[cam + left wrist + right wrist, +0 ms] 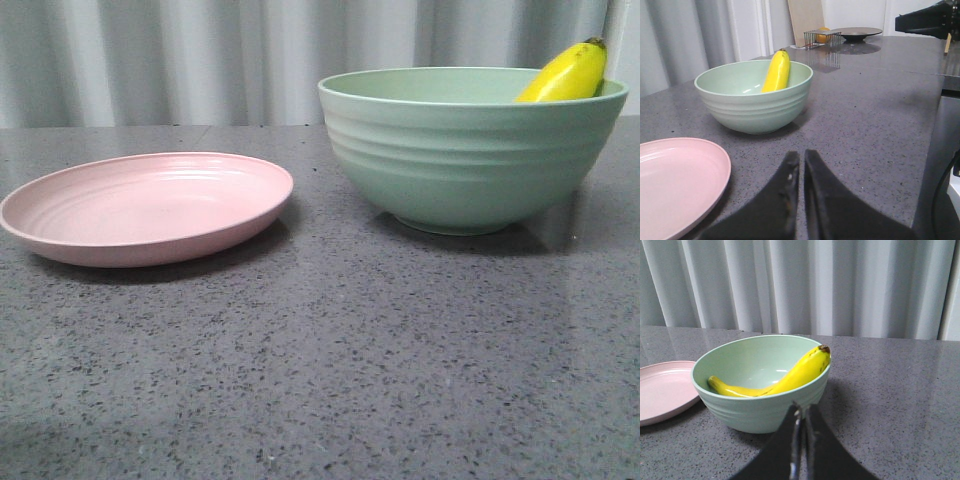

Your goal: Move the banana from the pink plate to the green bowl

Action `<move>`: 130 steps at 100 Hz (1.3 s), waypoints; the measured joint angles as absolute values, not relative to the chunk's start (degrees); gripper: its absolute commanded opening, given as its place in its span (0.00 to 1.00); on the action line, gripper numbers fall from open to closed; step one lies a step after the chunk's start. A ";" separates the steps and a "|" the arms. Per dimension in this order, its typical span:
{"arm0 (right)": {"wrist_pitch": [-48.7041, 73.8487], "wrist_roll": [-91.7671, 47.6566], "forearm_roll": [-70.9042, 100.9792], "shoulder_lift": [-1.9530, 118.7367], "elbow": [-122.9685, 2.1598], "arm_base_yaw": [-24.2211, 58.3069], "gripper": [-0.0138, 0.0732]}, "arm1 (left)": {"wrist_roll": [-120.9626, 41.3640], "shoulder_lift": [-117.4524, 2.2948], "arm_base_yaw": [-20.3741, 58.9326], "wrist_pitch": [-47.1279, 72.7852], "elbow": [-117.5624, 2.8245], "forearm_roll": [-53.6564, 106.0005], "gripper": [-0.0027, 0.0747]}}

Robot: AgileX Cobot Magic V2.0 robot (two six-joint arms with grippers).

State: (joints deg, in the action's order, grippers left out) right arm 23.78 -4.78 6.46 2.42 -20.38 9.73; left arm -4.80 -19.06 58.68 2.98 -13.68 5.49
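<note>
The yellow banana (790,377) lies inside the green bowl (760,412), its dark tip leaning on the rim. In the front view the banana (568,72) sticks up over the bowl (470,160) at the right. It also shows in the left wrist view (777,71) in the bowl (752,107). The pink plate (145,207) is bare at the left; it shows in the left wrist view (675,182) and the right wrist view (662,392). My left gripper (801,156) is shut and empty over the table near the plate. My right gripper (803,410) is shut and empty just outside the bowl.
The grey speckled table (330,350) bears both dishes. White curtains (200,55) hang behind. In the left wrist view a wire rack (821,38) with an orange fruit, a dark plate (856,34) and a wooden board (806,17) stand at the far end.
</note>
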 measured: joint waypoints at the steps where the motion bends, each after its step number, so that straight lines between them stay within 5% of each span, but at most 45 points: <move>1: 23.79 -4.78 6.46 2.42 -20.27 9.73 0.07 | -4.80 -19.06 58.68 2.98 -13.57 5.49 0.01; 65: 23.91 -4.78 6.46 2.26 -20.28 9.73 0.07 | -4.80 -18.93 56.96 2.49 -11.74 3.51 0.01; 130: 23.91 -4.78 6.46 2.26 -20.28 9.73 0.07 | -4.80 -0.43 9.85 4.17 0.07 2.94 0.01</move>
State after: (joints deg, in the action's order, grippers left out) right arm 23.91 -4.78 6.46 2.26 -20.28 9.73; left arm -4.80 -0.43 9.85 4.17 0.07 2.94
